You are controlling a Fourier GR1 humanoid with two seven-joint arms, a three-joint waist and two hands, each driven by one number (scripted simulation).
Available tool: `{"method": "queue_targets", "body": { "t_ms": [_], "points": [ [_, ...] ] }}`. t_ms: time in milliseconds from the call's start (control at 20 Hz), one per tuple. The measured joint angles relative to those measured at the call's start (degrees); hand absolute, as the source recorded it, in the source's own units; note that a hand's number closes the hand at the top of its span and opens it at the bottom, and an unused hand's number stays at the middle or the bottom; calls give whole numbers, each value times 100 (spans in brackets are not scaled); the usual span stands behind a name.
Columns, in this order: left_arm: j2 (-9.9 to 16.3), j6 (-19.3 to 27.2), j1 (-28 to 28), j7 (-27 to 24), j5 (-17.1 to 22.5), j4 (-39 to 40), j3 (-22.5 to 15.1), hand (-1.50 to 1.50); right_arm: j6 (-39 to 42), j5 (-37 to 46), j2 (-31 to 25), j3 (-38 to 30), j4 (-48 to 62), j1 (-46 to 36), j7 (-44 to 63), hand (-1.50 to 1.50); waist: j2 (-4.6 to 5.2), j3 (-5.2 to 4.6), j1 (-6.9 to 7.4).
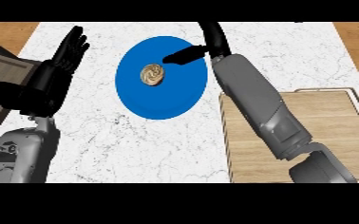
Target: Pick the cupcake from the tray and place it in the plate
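**Cupcake sits on the blue plate, right hand just beside it**

Seen from above, a white marbled counter (140,142) holds a round blue plate (151,102) near its middle. The cupcake (152,74), small, round and tan with a swirled top, stands on the plate, a little left of the plate's centre. The right hand (184,55) reaches over the plate's upper right part, its dark fingers pointing left toward the cupcake. The fingertips end just to the right of the cupcake and slightly above it, with a narrow strip of blue showing between them. Nothing is held in the fingers; whether they are spread or drawn close together cannot be told from this angle. Behind that hand, below the grey forearm, lies a wooden tray (329,123) at the counter's right side. The left hand (69,52) rests at the left edge, open, fingers straight and pointing up, well apart from the plate.
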Motion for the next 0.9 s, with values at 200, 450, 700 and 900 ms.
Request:
{"method": "queue_targets", "body": {
  "t_ms": [200,450,700,900],
  "points": [
    [42,-35,58,88,55,-134,74,0,490,-97,-331,-318,362,67,-516,-150,-6,1,-48],
    [51,-18,2,168,48,-123,138,0,1159,-43,-818,-498,686,196,-1057,-150,-15,2,-103],
    [41,-33,109,111,18,-157,171,0,1700,60,-1253,-609,905,323,-1390,-150,-25,2,-128],
    [57,-118,126,63,55,-131,204,0,2135,159,-1618,-678,1086,436,-1678,-150,-19,3,-123]
  ]
}}
